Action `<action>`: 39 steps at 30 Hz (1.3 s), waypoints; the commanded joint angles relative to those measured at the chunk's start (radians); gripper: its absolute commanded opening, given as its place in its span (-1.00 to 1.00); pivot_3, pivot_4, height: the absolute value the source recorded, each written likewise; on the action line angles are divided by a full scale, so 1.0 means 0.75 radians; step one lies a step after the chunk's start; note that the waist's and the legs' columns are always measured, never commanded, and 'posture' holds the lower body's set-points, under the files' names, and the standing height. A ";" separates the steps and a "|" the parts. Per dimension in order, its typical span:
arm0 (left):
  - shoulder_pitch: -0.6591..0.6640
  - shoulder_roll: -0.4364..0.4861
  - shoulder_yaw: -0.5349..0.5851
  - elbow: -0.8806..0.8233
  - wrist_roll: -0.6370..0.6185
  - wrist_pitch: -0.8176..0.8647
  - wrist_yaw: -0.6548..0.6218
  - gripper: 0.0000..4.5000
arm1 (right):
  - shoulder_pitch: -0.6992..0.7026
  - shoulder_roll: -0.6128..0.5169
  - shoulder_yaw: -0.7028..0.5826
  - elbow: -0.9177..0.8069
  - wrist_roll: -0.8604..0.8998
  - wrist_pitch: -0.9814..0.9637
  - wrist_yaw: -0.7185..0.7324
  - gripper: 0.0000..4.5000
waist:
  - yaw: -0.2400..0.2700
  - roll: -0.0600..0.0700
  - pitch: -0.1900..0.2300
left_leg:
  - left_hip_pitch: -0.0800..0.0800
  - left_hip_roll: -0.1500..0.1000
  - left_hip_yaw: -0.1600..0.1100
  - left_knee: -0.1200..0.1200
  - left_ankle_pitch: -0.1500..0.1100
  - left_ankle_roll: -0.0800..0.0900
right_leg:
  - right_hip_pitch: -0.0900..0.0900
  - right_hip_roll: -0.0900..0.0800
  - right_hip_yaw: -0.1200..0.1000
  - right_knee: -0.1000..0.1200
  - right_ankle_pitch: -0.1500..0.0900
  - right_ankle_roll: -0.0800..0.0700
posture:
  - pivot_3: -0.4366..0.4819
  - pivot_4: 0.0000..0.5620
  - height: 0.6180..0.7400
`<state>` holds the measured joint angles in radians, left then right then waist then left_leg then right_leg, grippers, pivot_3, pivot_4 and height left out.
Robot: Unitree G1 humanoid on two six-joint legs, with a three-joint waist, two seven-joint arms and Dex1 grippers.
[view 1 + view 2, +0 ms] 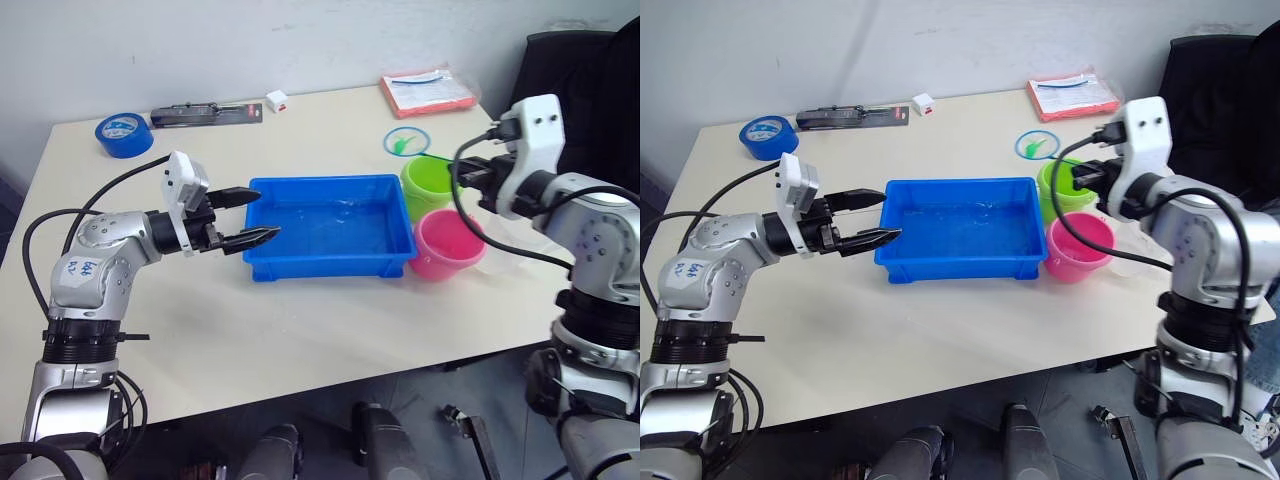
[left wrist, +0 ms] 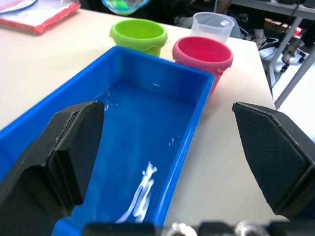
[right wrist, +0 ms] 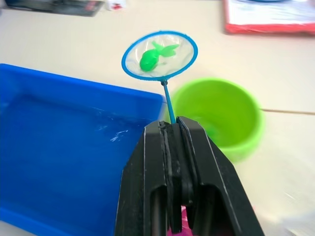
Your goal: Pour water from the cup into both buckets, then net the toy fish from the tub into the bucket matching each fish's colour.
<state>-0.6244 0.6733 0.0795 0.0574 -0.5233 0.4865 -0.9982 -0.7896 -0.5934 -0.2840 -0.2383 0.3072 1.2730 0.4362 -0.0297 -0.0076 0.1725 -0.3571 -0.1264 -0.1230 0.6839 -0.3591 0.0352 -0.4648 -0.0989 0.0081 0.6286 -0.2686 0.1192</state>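
One green toy fish [image 3: 151, 57] lies in the fine mesh of the net [image 3: 159, 55], whose thin stick runs straight out from the right gripper [image 3: 173, 129] and carries the blue ring ahead of the fingertips, above the table just beyond the lime green bucket [image 3: 220, 118]. The right fingers are clamped tight on the stick. The pink bucket [image 1: 447, 243] stands touching the green one, both against one end of the tub [image 1: 330, 226], a glossy blue rectangular tray holding water. The left gripper [image 1: 252, 215] hovers at the tub's opposite end, fingers spread wide and empty. The clear cup [image 2: 212, 25] stands to the right of the pink bucket.
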 commanded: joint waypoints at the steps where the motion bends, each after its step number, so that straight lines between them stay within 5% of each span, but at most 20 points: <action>1: -0.019 0.001 0.021 0.010 0.005 -0.038 -0.024 1.00 | 0.026 -0.105 -0.009 0.013 -0.037 -0.106 -0.007 -0.65 | 0.001 0.000 0.000 | 0.000 0.000 0.000 0.000 0.000 0.000 | 0.000 0.000 0.000 0.000 0.000 0.000 | -0.05 -0.47 1.00; 8: -0.017 -0.019 0.017 0.018 0.016 -0.062 -0.031 1.00 | 0.118 -0.274 0.303 0.080 -0.263 -0.461 -0.014 -0.65 | 0.003 0.000 0.000 | 0.000 0.000 0.000 0.000 0.000 0.000 | 0.000 0.000 0.000 0.000 0.000 0.000 | -0.05 -0.47 1.00; 19: 0.017 -0.045 0.026 -0.007 0.014 -0.078 -0.024 1.00 | 0.195 -0.587 0.795 0.151 -0.955 -1.111 -0.053 -0.65 | 0.007 0.000 0.000 | 0.000 0.000 0.001 0.001 0.000 0.000 | 0.000 0.000 -0.001 -0.001 0.000 0.000 | -0.05 -0.47 1.00; 29: 0.018 -0.063 0.023 -0.007 0.013 -0.084 -0.025 1.00 | 0.240 -0.661 0.793 0.193 -1.313 -1.409 -0.073 -0.65 | 0.008 0.000 0.000 | 0.000 0.000 0.001 0.001 0.000 0.000 | 0.000 0.001 0.000 -0.001 0.000 0.000 | -0.05 -0.47 1.00; 39: 0.022 -0.056 0.024 -0.011 0.014 -0.082 -0.041 1.00 | 0.270 -0.422 0.447 0.016 -0.910 -1.170 0.210 -0.65 | 0.007 0.000 0.000 | 0.000 0.001 0.000 0.001 0.000 0.000 | 0.000 0.001 0.000 -0.001 0.000 0.000 | -0.05 -0.47 1.00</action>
<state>-0.6104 0.6199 0.0786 0.0839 -0.5058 0.4367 -1.0200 -0.5731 -0.9191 0.1357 -0.1713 -0.4515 0.3475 0.5539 -0.0241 -0.0076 0.1725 -0.3572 -0.1261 -0.1226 0.6845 -0.3591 0.0352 -0.4645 -0.0979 0.0079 0.6278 -0.2686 0.1193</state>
